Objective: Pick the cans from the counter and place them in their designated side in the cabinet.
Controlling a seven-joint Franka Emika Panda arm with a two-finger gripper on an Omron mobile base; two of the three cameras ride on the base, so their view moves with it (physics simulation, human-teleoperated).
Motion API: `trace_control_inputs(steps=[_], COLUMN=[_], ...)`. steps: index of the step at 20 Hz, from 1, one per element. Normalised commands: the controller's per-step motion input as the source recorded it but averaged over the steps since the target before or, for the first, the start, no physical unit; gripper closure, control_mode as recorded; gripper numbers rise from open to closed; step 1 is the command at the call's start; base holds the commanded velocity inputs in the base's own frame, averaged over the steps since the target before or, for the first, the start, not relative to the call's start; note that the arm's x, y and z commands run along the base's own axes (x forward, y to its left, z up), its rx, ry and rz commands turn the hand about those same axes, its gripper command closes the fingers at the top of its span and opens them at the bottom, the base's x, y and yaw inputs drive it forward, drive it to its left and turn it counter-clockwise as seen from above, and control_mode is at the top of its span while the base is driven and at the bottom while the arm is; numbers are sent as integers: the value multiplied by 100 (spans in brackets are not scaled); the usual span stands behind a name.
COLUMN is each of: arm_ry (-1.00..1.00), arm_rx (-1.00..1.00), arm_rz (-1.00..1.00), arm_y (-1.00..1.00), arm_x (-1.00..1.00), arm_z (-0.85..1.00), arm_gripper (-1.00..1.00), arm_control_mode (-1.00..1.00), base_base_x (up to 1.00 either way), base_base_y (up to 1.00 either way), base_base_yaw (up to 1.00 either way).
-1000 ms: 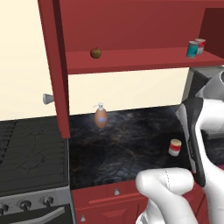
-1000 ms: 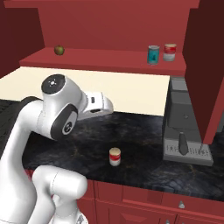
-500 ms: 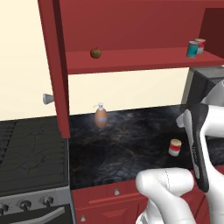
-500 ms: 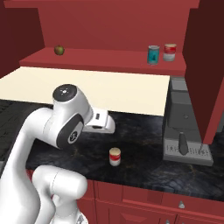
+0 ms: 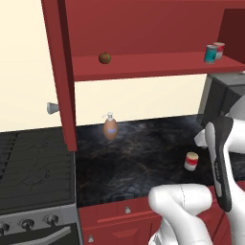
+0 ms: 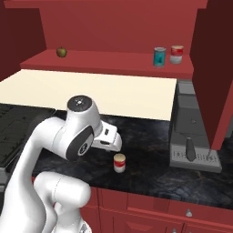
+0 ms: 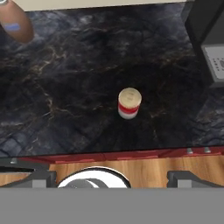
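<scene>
Hand view: the can stands upright on the counter, below and ahead of the gripper, farther toward the wall. The jaws are spread wide and hold nothing.

bare counter lies all around the can; the soap bottle and the grey appliance stand well apart.

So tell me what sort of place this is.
A kitchen, rendered rather than real: a black stone-look counter over red drawers, a grated stove top beside it, and a dark-red wall cabinet holding cans.
</scene>
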Motion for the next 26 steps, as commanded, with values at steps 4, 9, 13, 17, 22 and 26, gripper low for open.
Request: trace_control_inputs(steps=[4,9,13,17,22,26], arm_ry=[-3,0,0,0,1,4], arm_rx=[-1,0,-1,-4,-4,-3], arm_rz=[-1,-1,-1,-1,0,0], arm_y=[0,0,0,0,0,0], arm_x=[0,7,24,28,25,22], arm_z=[-15,-4,0,0,-15,-26], arm_gripper=[-100,-100,-100,-100,-100,-100], arm_control_mode=[-100,-100,-100,-100,-100,-100], base_base_x=[0,0,0,0,0,0], base_base_y=[0,0,0,0,0,0], base_base_yaw=[0,0,0,0,0,0])
